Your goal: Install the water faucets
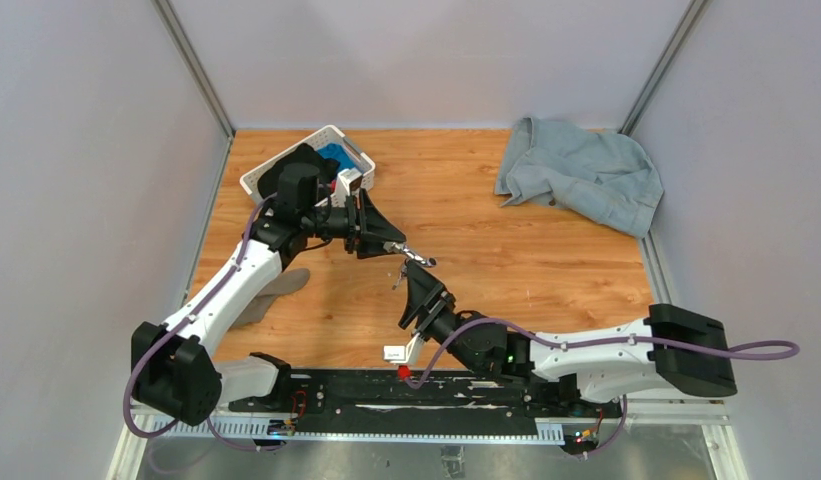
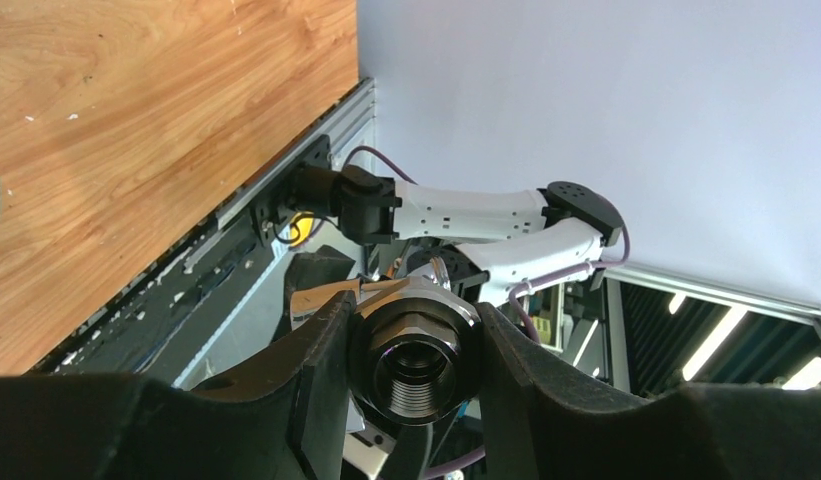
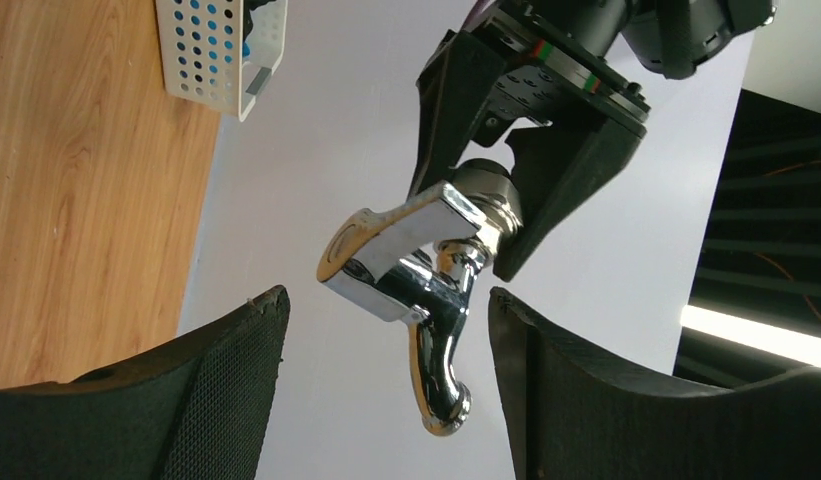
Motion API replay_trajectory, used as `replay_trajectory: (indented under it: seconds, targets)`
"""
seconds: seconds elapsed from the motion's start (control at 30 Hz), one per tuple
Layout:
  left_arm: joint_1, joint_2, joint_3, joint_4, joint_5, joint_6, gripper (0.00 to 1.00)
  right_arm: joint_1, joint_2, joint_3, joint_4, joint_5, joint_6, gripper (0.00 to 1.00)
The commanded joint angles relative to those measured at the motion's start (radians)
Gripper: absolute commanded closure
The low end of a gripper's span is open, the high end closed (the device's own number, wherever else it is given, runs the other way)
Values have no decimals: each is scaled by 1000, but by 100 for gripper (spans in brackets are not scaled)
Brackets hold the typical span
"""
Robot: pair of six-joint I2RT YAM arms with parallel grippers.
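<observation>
A shiny silver water faucet [image 1: 414, 256] hangs in the air above the middle of the table. My left gripper [image 1: 391, 243] is shut on its threaded nut-like end [image 2: 416, 360], whose dark bore faces the left wrist camera. In the right wrist view the tap [image 3: 426, 290] points its curved spout down, its flat handle sticking out to the left. My right gripper [image 3: 386, 300] is open just below it. The spout hangs between the two fingers [image 3: 226, 380] with a gap on each side. From above, the right gripper [image 1: 418, 285] sits just under the faucet.
A white perforated basket [image 1: 306, 165] with blue items stands at the back left, behind the left arm. A crumpled grey-blue cloth [image 1: 581, 170] lies at the back right. A grey flat piece [image 1: 276, 290] lies by the left arm. A black rail [image 1: 406, 392] runs along the near edge.
</observation>
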Motion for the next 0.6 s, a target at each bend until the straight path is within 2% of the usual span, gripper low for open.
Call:
replay_trajectory:
  seconds: [0.0,0.1,0.23,0.4,0.57]
  targets:
    - [3,-23,30,-15,61,8,100,-23,86,8,234,21,-129,30]
    - [3,-31,20,-14,62,9,100,-26,137,13,344,7,-167,34]
    - [3,-43,11,-16,65,15,100,-42,190,25,466,-2,-208,47]
    - [3,-48,-9,-11,65,21,100,-51,207,42,535,-7,-203,65]
    - [3,-41,-27,-1,63,28,100,-51,225,86,589,5,-167,74]
